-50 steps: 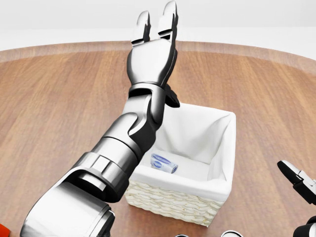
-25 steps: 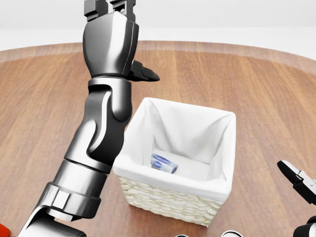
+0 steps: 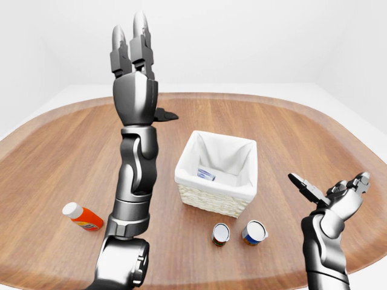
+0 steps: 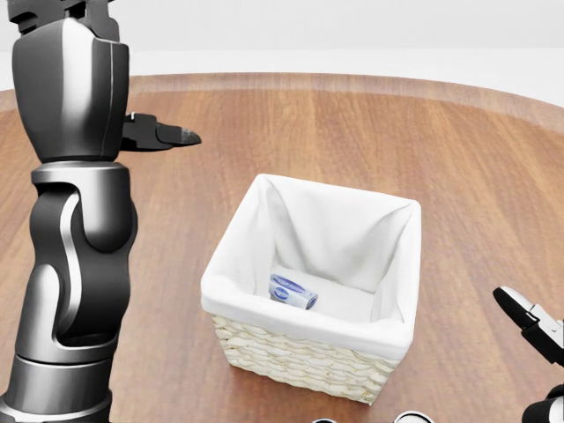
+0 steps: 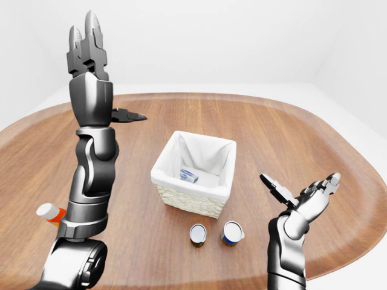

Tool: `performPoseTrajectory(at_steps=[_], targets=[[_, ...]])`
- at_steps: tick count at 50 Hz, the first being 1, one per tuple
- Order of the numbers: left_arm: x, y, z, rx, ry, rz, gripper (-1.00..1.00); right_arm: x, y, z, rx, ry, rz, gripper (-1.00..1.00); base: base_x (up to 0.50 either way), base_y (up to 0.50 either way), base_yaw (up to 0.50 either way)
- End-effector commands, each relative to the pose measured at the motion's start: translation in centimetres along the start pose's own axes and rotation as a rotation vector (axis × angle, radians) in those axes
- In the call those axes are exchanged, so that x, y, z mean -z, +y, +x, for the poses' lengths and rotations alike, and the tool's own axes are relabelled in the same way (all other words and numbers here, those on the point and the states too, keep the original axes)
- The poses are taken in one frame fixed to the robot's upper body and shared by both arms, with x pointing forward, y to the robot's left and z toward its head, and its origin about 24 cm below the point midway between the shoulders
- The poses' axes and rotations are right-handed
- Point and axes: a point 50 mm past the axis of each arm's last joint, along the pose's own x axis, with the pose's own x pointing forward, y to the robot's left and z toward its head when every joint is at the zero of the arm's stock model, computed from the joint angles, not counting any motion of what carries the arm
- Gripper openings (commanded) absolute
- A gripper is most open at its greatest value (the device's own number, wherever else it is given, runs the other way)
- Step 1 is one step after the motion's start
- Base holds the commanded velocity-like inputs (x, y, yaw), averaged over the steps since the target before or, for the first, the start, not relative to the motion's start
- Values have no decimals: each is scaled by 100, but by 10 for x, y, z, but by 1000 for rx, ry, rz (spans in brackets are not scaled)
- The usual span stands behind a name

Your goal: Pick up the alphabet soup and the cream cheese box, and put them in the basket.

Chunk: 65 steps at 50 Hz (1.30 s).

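The woven basket [image 4: 304, 357] with a white liner stands mid-table. A small blue-and-white box, seemingly the cream cheese box [image 4: 293, 292], lies on its floor. Two upright cans [image 3: 221, 234] [image 3: 254, 232] stand just below the basket in the left-eye view; the labels are too small to show which one is the alphabet soup. My left hand [image 3: 138, 60] is raised high to the left of the basket, fingers straight up, thumb out, open and empty. Low at the right, my right hand [image 3: 332, 188] is open too, fingers spread, holding nothing.
An orange bottle with a white cap [image 3: 83, 216] lies on its side at the table's left, beside my left arm. The round wooden table [image 3: 284, 130] has a raised rim, and white floor lies beyond it.
In the head view my left arm has swung left, from above the basket to the picture's left edge. The box in the basket and my right hand have not moved.
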Motion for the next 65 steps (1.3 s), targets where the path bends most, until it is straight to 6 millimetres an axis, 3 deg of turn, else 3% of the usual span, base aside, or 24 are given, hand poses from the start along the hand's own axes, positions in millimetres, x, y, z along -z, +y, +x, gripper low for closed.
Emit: performPoseTrajectory(at_steps=[1,8,16,24,34,65], targets=[[20,30,-12,-30,18,41,100,1,1,0,-1,-6,-8,100,0,0,0],[27,40,-17,-14,24,55,100,2,2,1,-4,-9,-17,100,0,0,0],[19,79,-18,-92,-33,59,100,1,1,0,-5,-15,-16,100,0,0,0],[14,100,-27,-120,-68,91,100,-1,0,-1,-3,-14,-10,100,0,0,0],[29,118,-33,-163,-39,121,100,-1,0,-1,-2,-16,-6,100,0,0,0],[35,118,-40,-169,-19,101,100,-2,1,-1,-4,-19,-11,100,0,0,0]])
